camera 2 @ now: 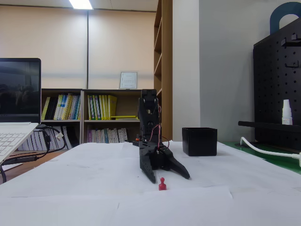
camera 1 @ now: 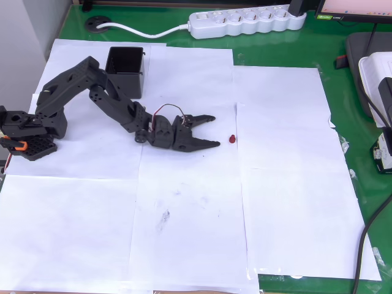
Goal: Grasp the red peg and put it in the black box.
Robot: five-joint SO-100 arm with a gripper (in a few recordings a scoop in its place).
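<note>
Two black fingers of the tool (camera 1: 213, 130) stood spread apart, holding nothing, their tips low over the white paper that covered the bench (camera 1: 288, 202). In the overhead view the tool pointed toward the right of the picture, with the red peg (camera 1: 232, 139) lying just beyond the tips and clear of both. In the fixed view the tool (camera 2: 170, 176) hung close to the paper, and the red peg (camera 2: 162, 184) stood upright just in front of it, nearer the camera.

Judged from this, the main risk was a nudge: the peg was tiny and light-looking, so a fingertip arriving off-centre could knock it over or roll it away. Closing too high could also pinch only its rounded head and let it slip out.

Dark red against the white sheets, the peg showed a small round head above a narrow waist and a wider foot. The black box (camera 1: 125, 71) sat well apart from it, behind the arm in the overhead view, open-topped with tall straight walls.
</note>
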